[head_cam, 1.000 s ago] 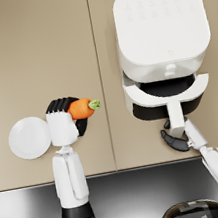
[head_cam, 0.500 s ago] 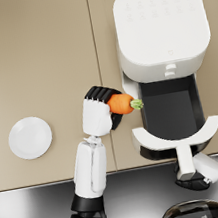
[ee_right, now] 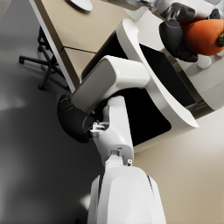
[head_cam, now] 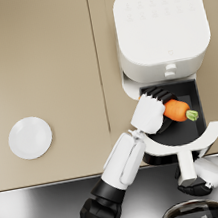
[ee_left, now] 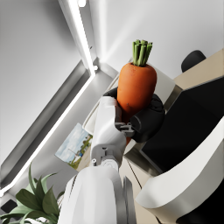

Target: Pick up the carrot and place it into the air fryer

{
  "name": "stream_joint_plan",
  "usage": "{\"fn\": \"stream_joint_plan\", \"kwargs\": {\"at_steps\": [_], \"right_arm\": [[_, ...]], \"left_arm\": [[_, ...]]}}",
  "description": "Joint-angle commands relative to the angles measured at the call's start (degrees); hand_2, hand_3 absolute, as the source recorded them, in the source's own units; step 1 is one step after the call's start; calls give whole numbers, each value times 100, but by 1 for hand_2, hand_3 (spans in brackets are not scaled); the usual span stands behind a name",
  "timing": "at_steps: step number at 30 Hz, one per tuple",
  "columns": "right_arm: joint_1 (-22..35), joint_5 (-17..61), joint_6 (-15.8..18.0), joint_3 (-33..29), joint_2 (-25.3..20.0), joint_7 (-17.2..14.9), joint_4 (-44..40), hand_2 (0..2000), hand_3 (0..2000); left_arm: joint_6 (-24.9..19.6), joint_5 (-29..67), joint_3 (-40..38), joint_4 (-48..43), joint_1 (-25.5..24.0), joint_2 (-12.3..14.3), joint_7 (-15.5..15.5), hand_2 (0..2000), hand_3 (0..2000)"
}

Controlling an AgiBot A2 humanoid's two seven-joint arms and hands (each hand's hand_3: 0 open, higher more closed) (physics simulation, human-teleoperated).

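1. holding the carrot (head_cam: 176,110), the left hand (head_cam: 154,110) hangs over the open drawer (head_cam: 188,143) of the air fryer (head_cam: 160,28), green stub pointing away from the palm.
2. the right hand (ee_right: 76,120) grips the drawer's handle (ee_right: 111,78) below the table edge.
3. a white plate (head_cam: 30,138) sits well apart on the table (head_cam: 47,66).

The carrot (head_cam: 176,110) is orange with a green top. The air fryer (head_cam: 160,26) is white, its drawer (head_cam: 198,127) black inside. The plate (head_cam: 30,138) is white, the table (head_cam: 42,67) beige.
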Motion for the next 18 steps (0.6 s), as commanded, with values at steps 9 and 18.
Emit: {"fn": "stream_joint_plan", "kwargs": {"at_steps": [9, 18], "right_arm": [[97, 2, -17, 280, -1412, -38, 612, 2000, 2000], [1226, -4, 469, 203, -1950, -60, -910, 2000, 2000]], "left_arm": [[103, 1, -1155, -953, -1026, -550, -13, 0, 0], [156, -5, -3776, -1096, -1301, -538, -17, 0, 0]]}}
